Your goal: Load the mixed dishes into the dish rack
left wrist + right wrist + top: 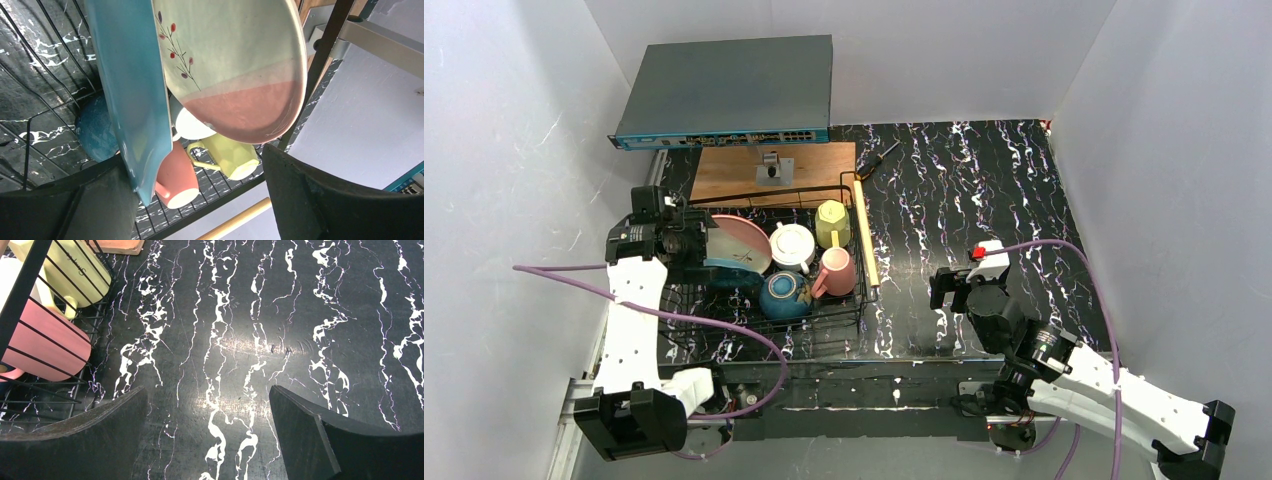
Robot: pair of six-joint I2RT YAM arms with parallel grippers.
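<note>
top external: the dish rack (816,322) sits on the left part of the dark marbled table (984,190), one wooden handle (865,232) along its right side. inside it, a cream-and-pink plate (739,243) stands tilted on edge at the left with a teal plate (722,265) just in front of it. to their right are the white cup (792,245), yellow-green mug (832,223), pink mug (836,272) and blue-teal bowl (784,295), all close together. the left gripper (696,243) is at the rack's left side, right by the two plates. the right gripper (946,288) hangs over bare table, well apart from the rack. behind the rack lie a brown wooden board (754,165) and a grey network switch (729,90).

left wrist: the left fingers are spread wide. the teal plate runs edge-on between them, its lower rim close to one finger, but nothing is clamped. the cream-and-pink plate, with a small painted sprig, leans beside it. past them the white cup, pink mug and yellow-green mug lie on the rack's wire floor, with the bowl's blue outside off to the left.

right wrist: the right fingers are also wide apart and hold nothing, with only marbled table between them. the rack's corner shows at the left edge, the pink and yellow-green mugs behind its wires.
</note>
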